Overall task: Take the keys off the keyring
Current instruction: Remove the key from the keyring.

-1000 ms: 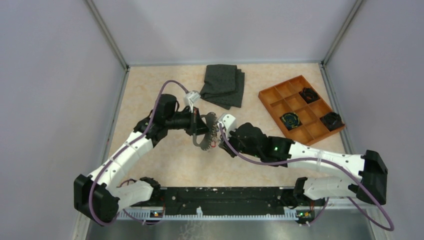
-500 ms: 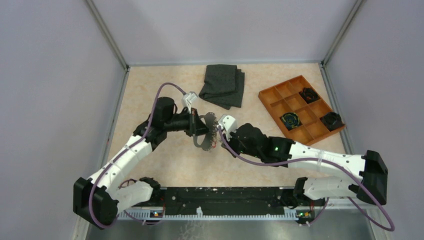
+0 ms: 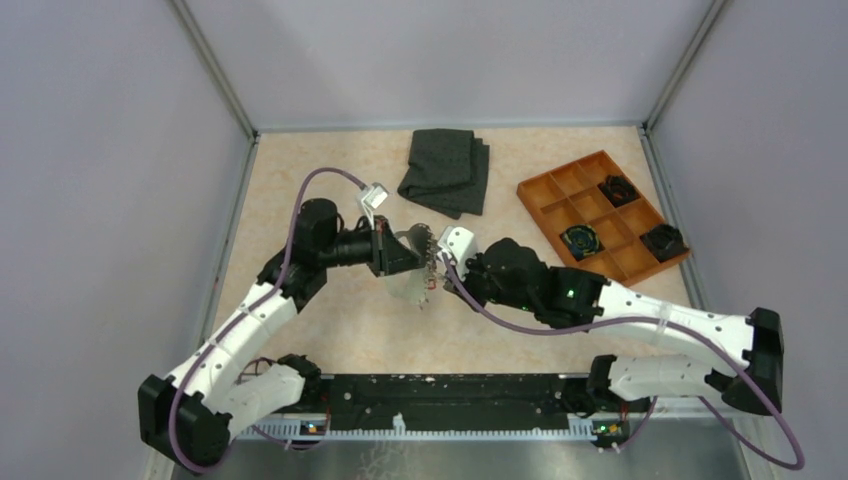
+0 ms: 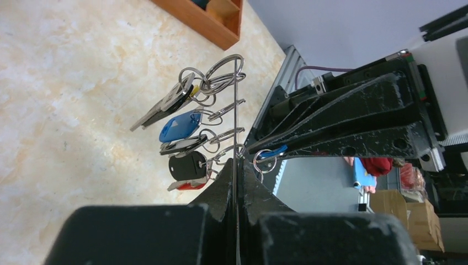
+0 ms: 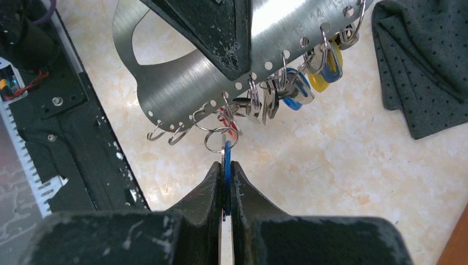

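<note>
At the near edge of the bench [image 3: 360, 320] a black rail [image 3: 450, 400] runs between the two arm bases. Beyond it, over the middle of the bench and a little left of centre, the two grippers meet tip to tip.

The right gripper [image 5: 226, 171] comes in from the right with its jaws pressed together on a blue key [image 5: 227, 157], which is pinched flat between the fingers. That key's split ring stands just past the fingertips, tangled among the other rings along the keyring's rim. Whether it passes through one of the holes cannot be told.

The keyring [image 5: 187, 83] is a curved band of brushed metal with a row of small holes along its outer rim, and it is held up off the bench. The left gripper [image 4: 237, 172] comes in from the left and is clamped on the band itself, with the thin plate running edge-on between its fingers. The rest of the keys [image 4: 179, 127] hang bunched from split rings in the holes. One has a blue head, one a dark head with a red one beside it, and yellow and blue heads sit further along the rim.

Toward the far edge, near its middle, lies a folded dark grey cloth [image 3: 445, 172]. Near the far right corner an orange compartment tray [image 3: 545, 200] sits at an angle, with black lumpy clumps [image 3: 581, 240] in three of its compartments.
</note>
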Robot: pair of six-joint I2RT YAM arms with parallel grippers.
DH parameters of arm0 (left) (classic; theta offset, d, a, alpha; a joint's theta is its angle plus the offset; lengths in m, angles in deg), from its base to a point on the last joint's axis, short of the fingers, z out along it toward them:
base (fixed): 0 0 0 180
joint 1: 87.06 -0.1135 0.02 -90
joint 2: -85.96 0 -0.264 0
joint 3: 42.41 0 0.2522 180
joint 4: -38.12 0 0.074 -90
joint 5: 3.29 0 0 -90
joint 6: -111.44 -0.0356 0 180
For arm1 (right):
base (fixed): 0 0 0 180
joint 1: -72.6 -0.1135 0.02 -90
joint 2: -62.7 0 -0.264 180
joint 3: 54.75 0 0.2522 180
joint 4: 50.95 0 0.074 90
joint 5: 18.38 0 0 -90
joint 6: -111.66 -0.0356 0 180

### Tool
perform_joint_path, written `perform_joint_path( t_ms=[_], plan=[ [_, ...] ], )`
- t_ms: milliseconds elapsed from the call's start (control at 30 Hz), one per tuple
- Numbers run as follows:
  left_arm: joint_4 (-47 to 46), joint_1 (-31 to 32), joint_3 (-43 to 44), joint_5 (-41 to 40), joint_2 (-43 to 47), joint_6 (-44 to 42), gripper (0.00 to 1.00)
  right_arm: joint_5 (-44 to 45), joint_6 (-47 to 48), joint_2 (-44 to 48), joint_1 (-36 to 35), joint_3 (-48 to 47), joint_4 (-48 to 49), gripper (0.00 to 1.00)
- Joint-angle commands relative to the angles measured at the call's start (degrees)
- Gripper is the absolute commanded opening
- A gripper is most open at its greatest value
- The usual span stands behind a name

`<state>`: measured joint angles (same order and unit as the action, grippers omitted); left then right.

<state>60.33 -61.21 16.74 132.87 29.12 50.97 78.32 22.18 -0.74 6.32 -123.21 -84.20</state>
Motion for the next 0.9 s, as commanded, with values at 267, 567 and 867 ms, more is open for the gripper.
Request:
perform_joint_path(
  t_ms=[267,567,867],
  plan=[
    [-2.58,-0.56,5.03,2.95,7.69,0.01,0.00,-3.64,6.15,8.29,-0.43,-6.63,-6.01,0.00],
    [-3.23,-0.53,6.69,3.95,9.84,-0.84,0.00,-4.11,6.69,9.04,-0.43,-7.32,-6.87,0.00],
    [-3.86,-0.54,6.62,4.94,10.80,-0.83,0.00,-4.41,6.61,8.78,-0.38,-7.62,-7.26,0.00]
  ],
)
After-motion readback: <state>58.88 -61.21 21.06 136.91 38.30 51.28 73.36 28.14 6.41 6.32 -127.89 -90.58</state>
